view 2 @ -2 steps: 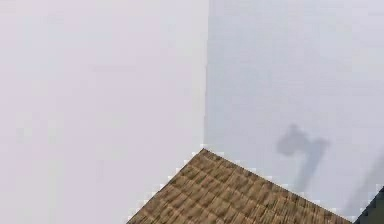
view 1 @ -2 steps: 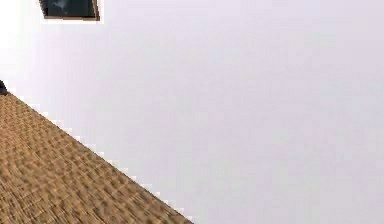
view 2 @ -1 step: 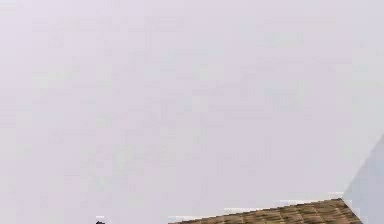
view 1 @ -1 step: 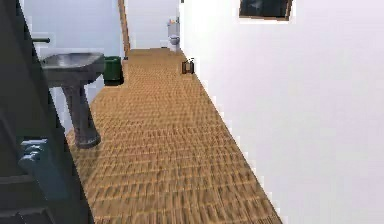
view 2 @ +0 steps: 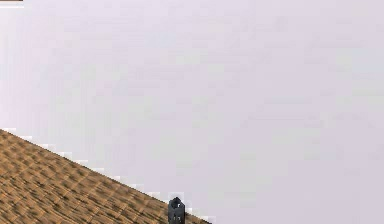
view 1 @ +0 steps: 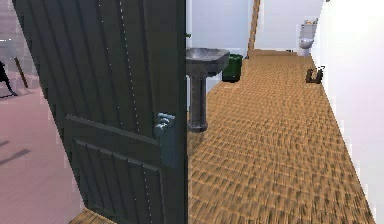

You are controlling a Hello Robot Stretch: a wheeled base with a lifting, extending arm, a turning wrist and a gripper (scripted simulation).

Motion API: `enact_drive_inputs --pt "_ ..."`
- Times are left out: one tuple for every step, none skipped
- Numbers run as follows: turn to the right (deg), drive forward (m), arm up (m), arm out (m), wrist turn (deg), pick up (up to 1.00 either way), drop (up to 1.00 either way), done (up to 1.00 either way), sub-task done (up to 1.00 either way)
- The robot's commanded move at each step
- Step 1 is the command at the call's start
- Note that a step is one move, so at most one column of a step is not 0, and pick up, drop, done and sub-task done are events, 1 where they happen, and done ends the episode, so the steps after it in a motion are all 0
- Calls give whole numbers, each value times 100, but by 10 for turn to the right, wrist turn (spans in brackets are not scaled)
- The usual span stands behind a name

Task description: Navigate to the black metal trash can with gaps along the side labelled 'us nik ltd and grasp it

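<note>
Ahead, near twelve o'clock and far off, a squat dark bin [view 1: 233, 67], probably the trash can, stands upright by the left wall, with a pedestal sink [view 1: 205, 62] just beside it at its nine o'clock. A dark door [view 1: 110, 100] stands open, close by at ten o'clock. A toilet [view 1: 308, 35] sits at one o'clock. In the arm side view, a small dark tip, likely the gripper [view 2: 176, 211], shows at six o'clock before a white wall [view 2: 200, 90]. Whether it holds anything cannot be told. The bin lies well apart from it, so driving likely comes first.
</note>
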Motion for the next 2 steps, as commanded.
enact_drive_inputs --pt "0 0 8 0 0 0 0 0 0" --pt "0 0 0 46 0 0 0 0 0"
